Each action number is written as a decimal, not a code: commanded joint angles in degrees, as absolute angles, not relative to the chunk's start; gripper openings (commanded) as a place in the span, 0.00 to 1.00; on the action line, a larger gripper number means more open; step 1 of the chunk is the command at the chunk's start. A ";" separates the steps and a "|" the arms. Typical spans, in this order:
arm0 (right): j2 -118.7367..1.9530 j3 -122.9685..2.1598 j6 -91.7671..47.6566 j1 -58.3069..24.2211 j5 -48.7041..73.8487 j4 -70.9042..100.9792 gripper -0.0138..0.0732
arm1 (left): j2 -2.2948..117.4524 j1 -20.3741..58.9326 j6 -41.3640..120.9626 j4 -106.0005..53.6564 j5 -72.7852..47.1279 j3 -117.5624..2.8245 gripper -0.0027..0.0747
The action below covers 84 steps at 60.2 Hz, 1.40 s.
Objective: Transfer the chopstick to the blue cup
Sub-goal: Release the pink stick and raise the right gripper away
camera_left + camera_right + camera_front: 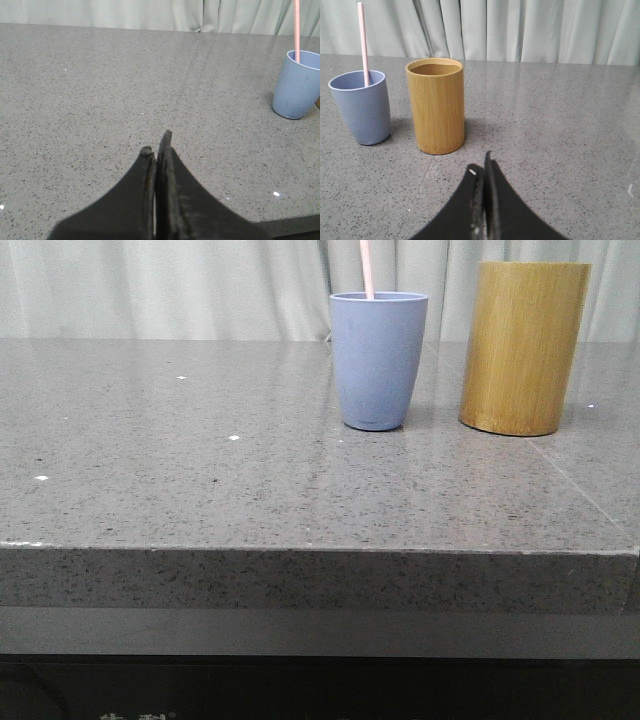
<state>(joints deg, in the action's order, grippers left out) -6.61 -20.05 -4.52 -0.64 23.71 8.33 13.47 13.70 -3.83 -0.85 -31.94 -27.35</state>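
Front: chopstick [366,268] stands inside blue cup [378,360], bamboo holder [523,347] just beside.
Left wrist: left gripper [157,144] pressed together, empty.
Right wrist: right gripper [481,170] pressed together, empty. Looks done; keep both arms clear.

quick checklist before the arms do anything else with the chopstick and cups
1. Chopstick inside the blue cup: ok, it stands in the cup, upper part sticking out.
2. Blue cup upright on the table: ok.
3. Bamboo holder upright, apart from the blue cup: ok, a gap shows between them.
4. Left claw free of objects: ok, fingers pressed together, nothing between them.
5. Right claw free of objects: ok, shut and empty.
6. Bamboo holder empty: cannot tell, its bottom is hidden.
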 commanded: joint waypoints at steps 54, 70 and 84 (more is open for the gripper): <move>-7.24 -21.25 -4.64 -0.40 18.63 8.84 0.08 | 11.55 13.17 -4.38 -1.34 -21.61 -25.64 0.01; -7.24 -21.25 -4.64 -0.40 18.63 8.84 0.08 | 1.21 7.18 -4.38 -2.86 -16.50 -14.89 0.01; -7.24 -21.25 -4.64 -0.40 18.69 8.84 0.08 | -1.77 2.63 -4.38 -2.86 -16.20 -7.80 0.01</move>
<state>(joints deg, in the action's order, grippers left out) -6.61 -19.93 -4.52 -0.64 23.64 8.50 -0.23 3.57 -3.83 -2.29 -21.18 -8.14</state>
